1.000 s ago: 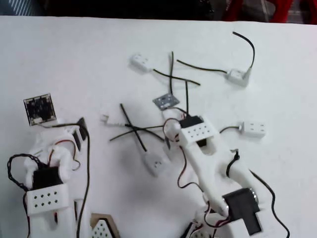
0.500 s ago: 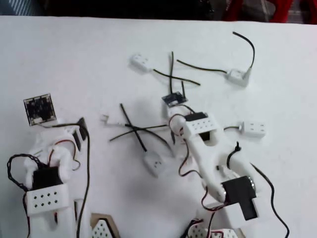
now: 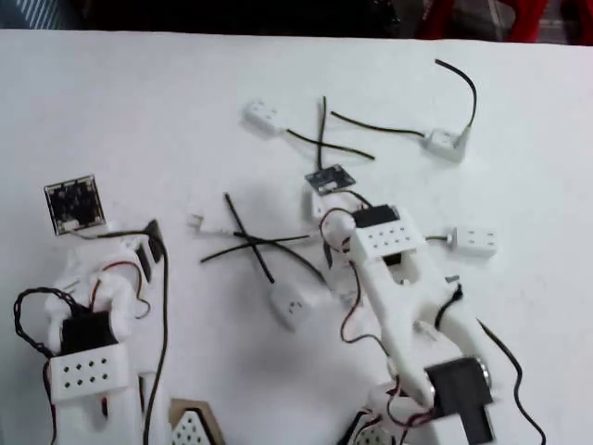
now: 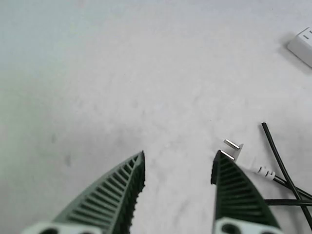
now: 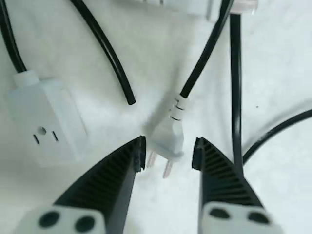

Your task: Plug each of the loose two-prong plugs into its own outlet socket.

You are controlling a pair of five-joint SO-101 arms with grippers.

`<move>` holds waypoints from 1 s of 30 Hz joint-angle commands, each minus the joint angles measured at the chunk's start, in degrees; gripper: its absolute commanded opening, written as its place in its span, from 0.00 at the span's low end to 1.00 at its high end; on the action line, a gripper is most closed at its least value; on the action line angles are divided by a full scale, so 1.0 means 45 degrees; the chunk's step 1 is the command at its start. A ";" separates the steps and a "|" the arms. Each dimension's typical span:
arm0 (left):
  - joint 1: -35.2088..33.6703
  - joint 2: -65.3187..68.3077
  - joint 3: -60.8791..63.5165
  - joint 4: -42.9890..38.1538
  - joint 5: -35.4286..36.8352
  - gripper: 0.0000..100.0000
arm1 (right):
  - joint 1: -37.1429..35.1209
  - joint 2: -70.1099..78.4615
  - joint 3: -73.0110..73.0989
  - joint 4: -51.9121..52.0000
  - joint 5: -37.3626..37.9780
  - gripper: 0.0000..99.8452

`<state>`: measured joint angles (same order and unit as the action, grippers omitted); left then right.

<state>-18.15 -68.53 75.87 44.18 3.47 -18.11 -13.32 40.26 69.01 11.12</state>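
Note:
In the right wrist view my right gripper (image 5: 168, 148) is open, with a white two-prong plug (image 5: 168, 142) lying on the table between its fingertips and touching neither. A white outlet socket (image 5: 46, 122) on a black cord lies just beside it. The same socket (image 3: 292, 304) sits mid-table, left of the right arm (image 3: 389, 278). My left gripper (image 4: 179, 158) is open over bare table, and another white plug (image 4: 233, 148) lies next to one fingertip. That plug (image 3: 196, 221) lies right of the left gripper (image 3: 151, 243).
More white sockets lie at the back left (image 3: 262, 115), the back right (image 3: 445, 142) and right of the right arm (image 3: 475, 240). Black cords (image 3: 264, 243) cross in the middle of the table. A socket corner (image 4: 302, 44) lies beyond the left gripper.
The right arm's wrist has shifted to the right and slightly back across the table. The left arm has not moved.

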 commanded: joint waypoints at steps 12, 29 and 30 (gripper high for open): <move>-0.0088 -0.0029 -0.0078 -0.0234 0.0020 0.23 | 0.1416 0.1319 -0.0527 -0.1065 -0.0039 0.16; -0.0107 -0.0029 -0.0078 -0.0254 0.0020 0.23 | 0.0479 0.2979 -0.0527 -0.0947 -0.0078 0.04; -0.0107 -0.0029 -0.0078 -0.0254 0.0020 0.23 | 0.0557 0.2979 -0.0527 -0.0908 -0.0078 0.04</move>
<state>-18.15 -68.53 75.87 44.18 3.47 -15.38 0.31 38.59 64.00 11.03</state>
